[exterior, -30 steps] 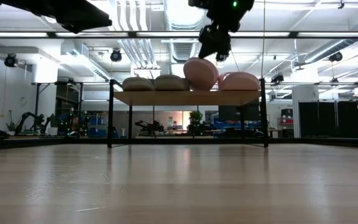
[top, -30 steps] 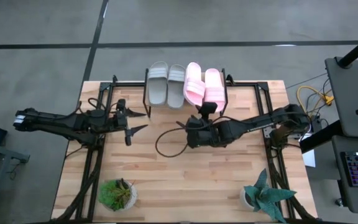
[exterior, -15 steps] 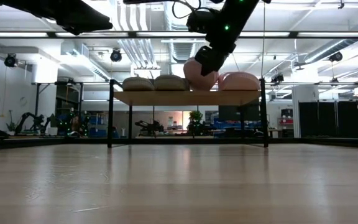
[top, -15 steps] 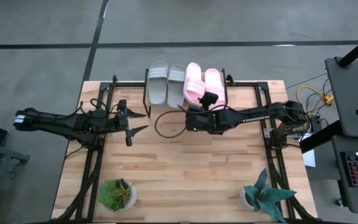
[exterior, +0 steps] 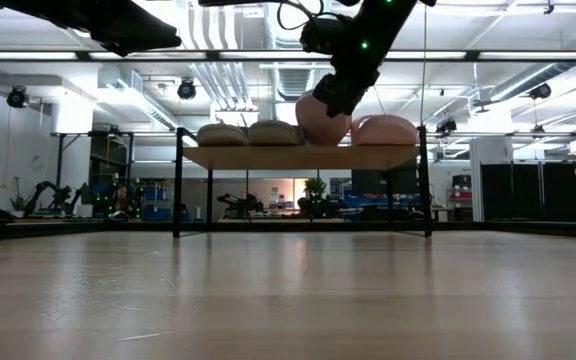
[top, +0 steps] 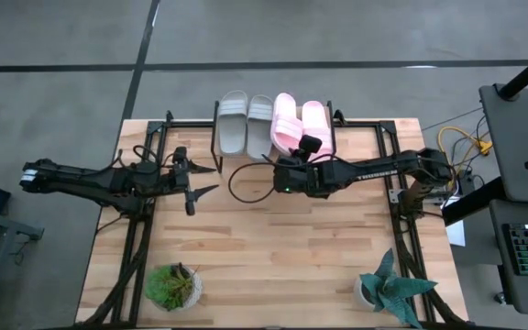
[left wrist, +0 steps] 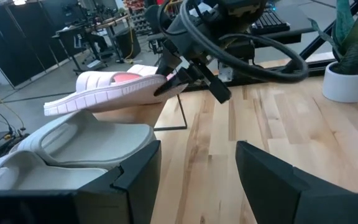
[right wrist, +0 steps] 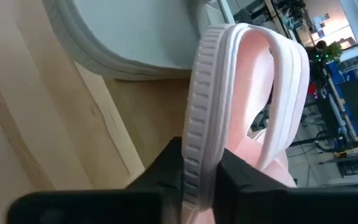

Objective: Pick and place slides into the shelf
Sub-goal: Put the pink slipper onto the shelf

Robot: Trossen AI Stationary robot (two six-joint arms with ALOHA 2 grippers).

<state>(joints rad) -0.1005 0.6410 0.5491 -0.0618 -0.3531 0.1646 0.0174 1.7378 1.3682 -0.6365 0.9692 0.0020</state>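
The right gripper (right wrist: 197,177) is pinching the heel edge of a pink slide (top: 286,124) between its fingers (right wrist: 166,163), holding it tilted over the front edge of the shelf (exterior: 268,157) at the counter's (top: 264,266) far edge. Because the sandal is sitting raised on its side rather than flat, it is risking rolling against the other pink slide (top: 315,126) just beside it, or tipping back off the shelf's front edge once the fingers are letting go; a push forward could also nudge the two grey slides (top: 244,119) lying on the shelf's left half. The right arm is reaching high across the counter toward the shelf, while the left gripper (top: 197,179) is hovering, fingers spread apart, near the counter's left edge.
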